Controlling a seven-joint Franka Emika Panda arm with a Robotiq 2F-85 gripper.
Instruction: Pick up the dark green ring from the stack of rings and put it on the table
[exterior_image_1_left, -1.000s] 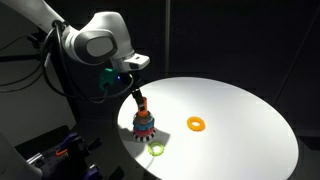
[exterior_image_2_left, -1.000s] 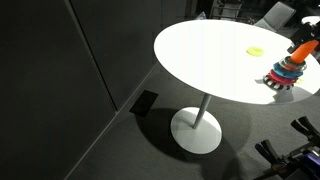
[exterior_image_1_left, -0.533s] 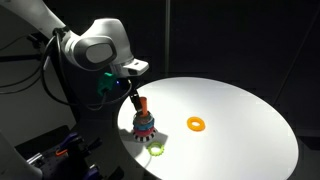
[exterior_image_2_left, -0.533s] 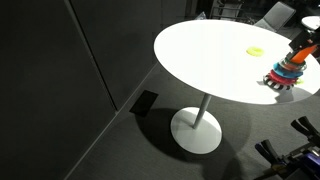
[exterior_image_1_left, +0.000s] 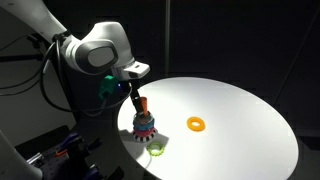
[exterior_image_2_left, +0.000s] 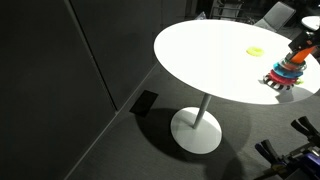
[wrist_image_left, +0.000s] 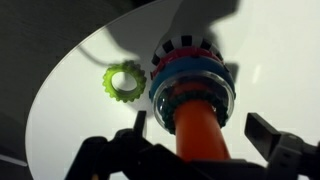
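The stack of rings stands near the edge of the white round table, and also shows in an exterior view. In the wrist view its orange peg rises through blue and red rings. A dark, ridged ring that looks dark green sits topmost round the peg. My gripper hangs over the peg's top. In the wrist view its fingers are open, one on each side of the peg, holding nothing.
A pale yellow-green ring lies by the table edge next to the stack, and shows in the wrist view and an exterior view. An orange ring lies further in on the table. The surroundings are dark.
The arm's wrist has shifted slightly lower. The gripper stays over the peg, open. The rings have not moved.
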